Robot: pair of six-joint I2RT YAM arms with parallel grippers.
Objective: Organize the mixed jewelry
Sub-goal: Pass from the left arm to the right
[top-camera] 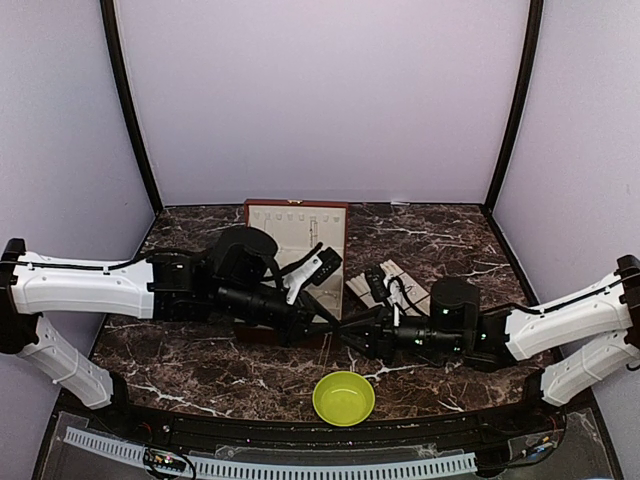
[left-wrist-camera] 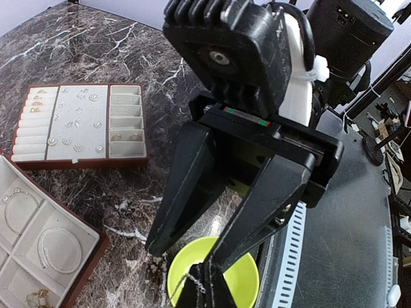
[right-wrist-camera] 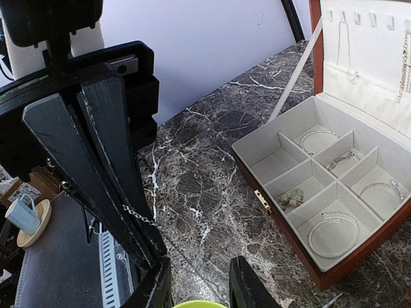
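My left gripper (top-camera: 322, 318) is shut on a thin silvery chain (left-wrist-camera: 192, 280), pinched at its fingertips (left-wrist-camera: 207, 290) above the lime-green bowl (left-wrist-camera: 250, 282). In the right wrist view the same chain (right-wrist-camera: 137, 215) hangs across the closed left fingers (right-wrist-camera: 122, 192). My right gripper (right-wrist-camera: 200, 285) is open and empty, facing the left gripper tip to tip, its fingers (left-wrist-camera: 186, 186) spread just above the chain. Wire hoops (right-wrist-camera: 334, 234) and pale bead pieces (right-wrist-camera: 292, 197) lie in the compartments of the open red-brown box (right-wrist-camera: 257, 170).
The box (top-camera: 297, 235) stands open at the back centre. The flat tray (left-wrist-camera: 77, 122) with cream padded rows and small earrings lies beside it on the marble table (top-camera: 200, 360). The bowl (top-camera: 343, 397) sits near the front edge, below both grippers.
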